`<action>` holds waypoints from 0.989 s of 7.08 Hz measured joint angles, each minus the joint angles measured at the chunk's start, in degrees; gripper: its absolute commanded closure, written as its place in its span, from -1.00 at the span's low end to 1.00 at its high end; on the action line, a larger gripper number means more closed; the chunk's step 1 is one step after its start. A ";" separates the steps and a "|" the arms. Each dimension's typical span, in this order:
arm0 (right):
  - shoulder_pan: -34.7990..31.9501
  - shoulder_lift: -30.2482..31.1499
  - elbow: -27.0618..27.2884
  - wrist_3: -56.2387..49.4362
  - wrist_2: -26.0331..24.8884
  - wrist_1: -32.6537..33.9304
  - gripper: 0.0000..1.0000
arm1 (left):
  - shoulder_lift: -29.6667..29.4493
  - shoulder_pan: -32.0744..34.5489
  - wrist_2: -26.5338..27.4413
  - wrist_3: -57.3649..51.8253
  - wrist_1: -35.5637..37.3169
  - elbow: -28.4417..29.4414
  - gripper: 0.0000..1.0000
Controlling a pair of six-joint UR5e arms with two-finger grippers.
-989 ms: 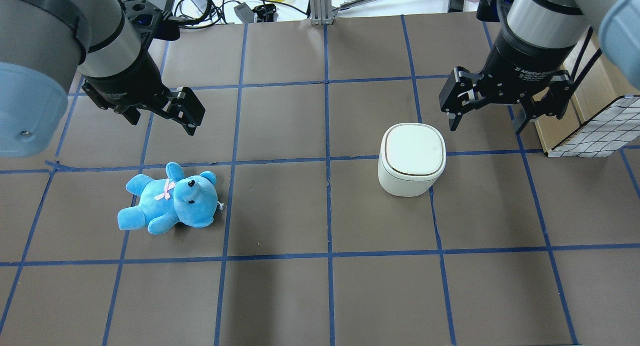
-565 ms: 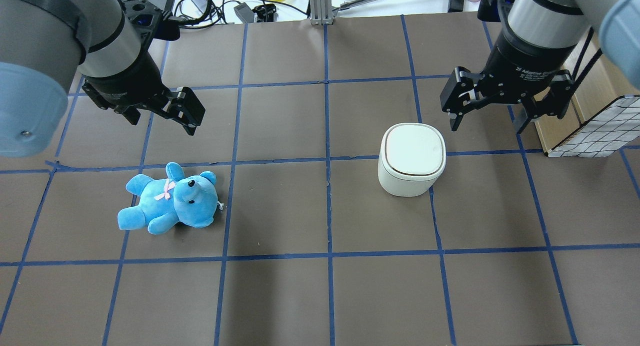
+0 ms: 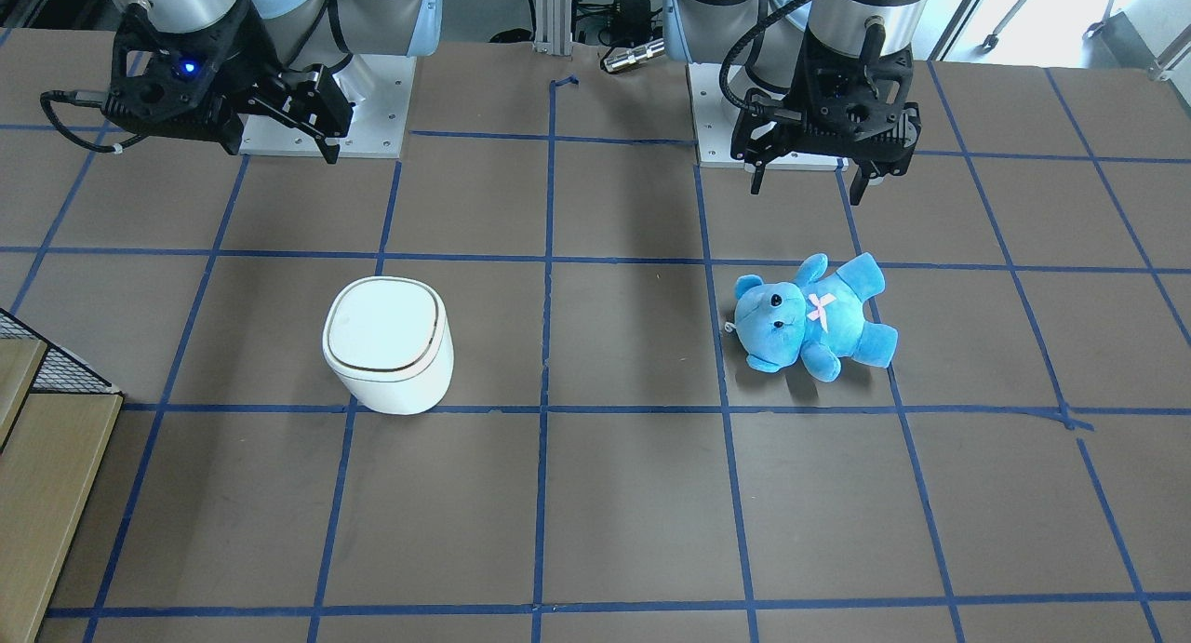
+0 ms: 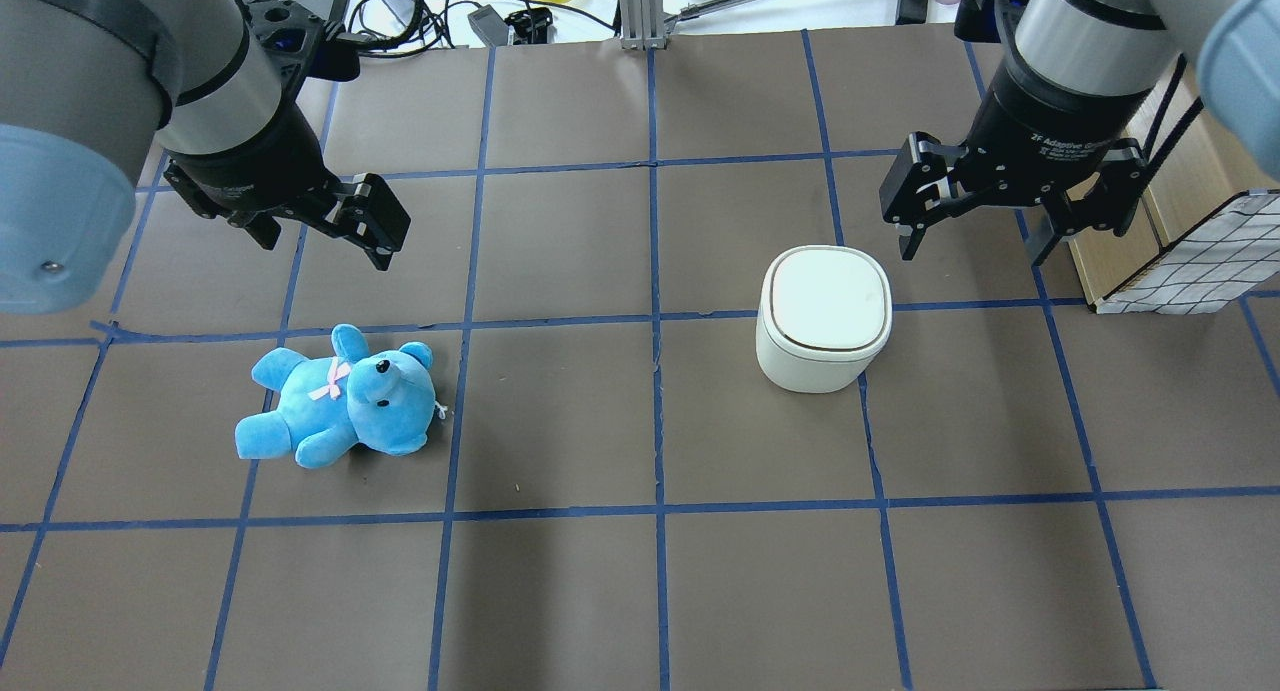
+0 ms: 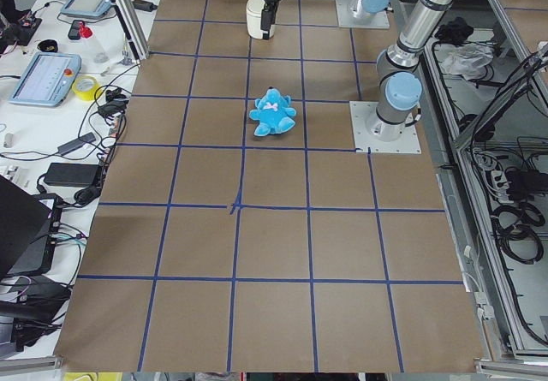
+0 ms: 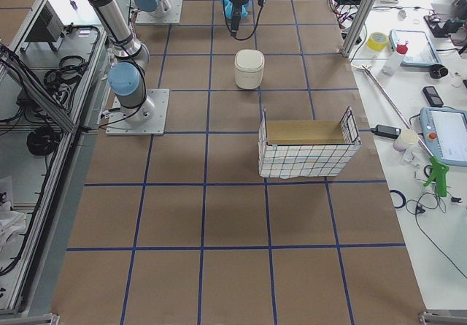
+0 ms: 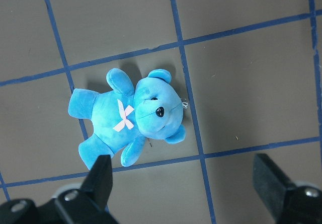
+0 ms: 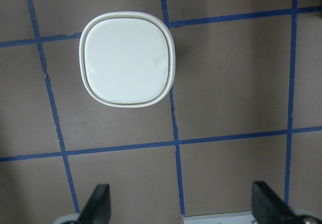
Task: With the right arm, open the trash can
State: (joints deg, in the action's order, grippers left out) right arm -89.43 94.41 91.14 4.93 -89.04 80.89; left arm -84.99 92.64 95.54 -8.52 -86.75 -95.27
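Nothing has moved: over the last second the right arm's wrist has held still in the overhead frame, and the fingertips of the right gripper (image 4: 972, 257) sit where they were. The trash can (image 4: 823, 316), the blue teddy bear (image 4: 340, 401) and the left gripper (image 4: 322, 246) show no shift at all. We read this as the approach yet to start; the lid (image 4: 826, 299) is down and nothing has touched it.

Both of the right gripper's fingers are spread wide and hold nothing. In its wrist view they frame the bottom edge with only bare table (image 8: 226, 178) between them. It hangs to the upper right of the can in the overhead frame, near it but apart. The left gripper is likewise spread wide and empty, hanging above and to the left of the bear.

We see the can standing upright right of centre in the overhead view, over a blue tape crossing. In the right wrist view it fills the upper left. It is a small white bin, rounded-square, with smooth plastic walls. Its flat lid is ringed by a thin dark seam (image 8: 89, 85). A faint round dimple (image 8: 160, 60) marks the lid near its right edge in that view; we judge this a likely press point, though we cannot tell how the lid works.
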 measured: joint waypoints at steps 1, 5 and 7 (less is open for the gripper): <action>0.05 0.01 0.00 0.00 -0.16 -0.06 -1.00 | 0.00 0.00 0.00 0.00 0.00 0.00 -1.00; 0.10 0.07 0.00 -0.01 -0.52 -0.28 -1.00 | 0.00 0.00 0.00 0.00 0.00 0.00 -1.00; 0.13 0.07 0.00 -0.01 -0.58 -0.30 -1.00 | 0.00 0.00 0.00 0.00 0.00 0.00 -1.00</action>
State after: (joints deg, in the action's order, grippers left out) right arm -89.31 94.47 91.14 4.92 -89.62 80.60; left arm -84.99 92.64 95.54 -8.53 -86.75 -95.27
